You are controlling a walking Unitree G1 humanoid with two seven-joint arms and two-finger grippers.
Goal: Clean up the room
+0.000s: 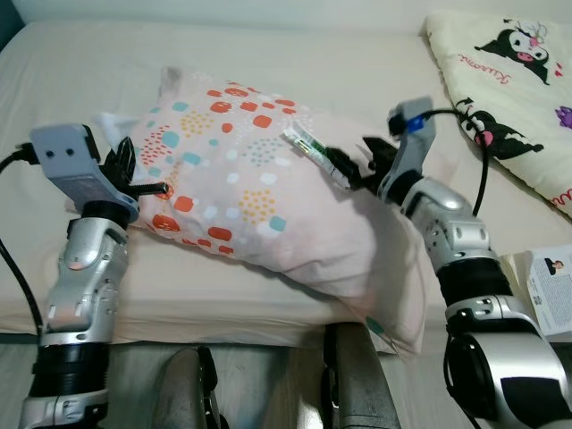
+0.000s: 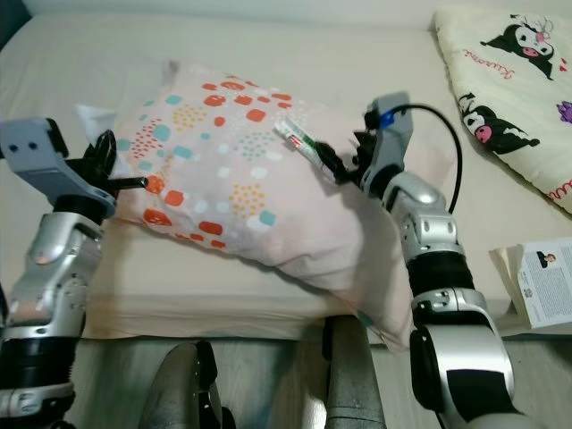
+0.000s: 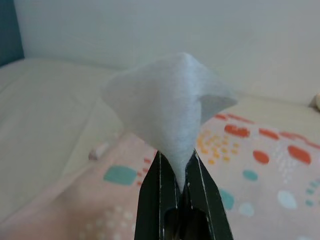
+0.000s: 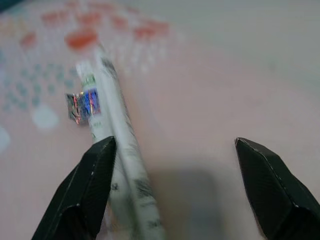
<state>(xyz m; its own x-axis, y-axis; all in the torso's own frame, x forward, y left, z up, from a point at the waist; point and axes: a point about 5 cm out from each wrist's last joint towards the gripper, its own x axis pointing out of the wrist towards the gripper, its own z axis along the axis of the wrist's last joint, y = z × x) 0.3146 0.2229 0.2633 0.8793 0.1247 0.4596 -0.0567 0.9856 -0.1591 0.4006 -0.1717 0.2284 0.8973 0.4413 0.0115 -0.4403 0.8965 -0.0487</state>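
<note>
**Pillow half-sorted, plenty of room left to tidy**

Tools first, since that's where I'm looking. My left tool (image 3: 181, 200) is clamped tight on a white tissue; through the wrist cam it bunches up out of the closed fingers like a little tent. From the head cam that tool sits at the pillow's left end, just off the edge of the patterned case.

The right tool (image 4: 175, 185) is spread wide. A thin white tube-like thing (image 4: 117, 150) with green print and a shiny foil tag lies on the pillow, running right up against one finger (image 4: 87, 190), but nothing is pinched. From above, that tube (image 1: 313, 147) rests on the pillow's top face near the right tool. Can't tell exactly what it is, maybe a wrapped pen or a toothbrush.

The pillow itself lies skewed across the bed (image 1: 80, 71), its near corner hanging over the mattress edge toward me.

Progress-wise I'd say early days. The pillow isn't squared up at the head of the bed, the tube still needs a home, the cartoon-print blanket (image 1: 509, 80) is rumpled at the far right, and a booklet (image 1: 550, 286) sits at the bed's right edge. My guess is the tube gets grabbed first, then the pillow gets straightened.
</note>
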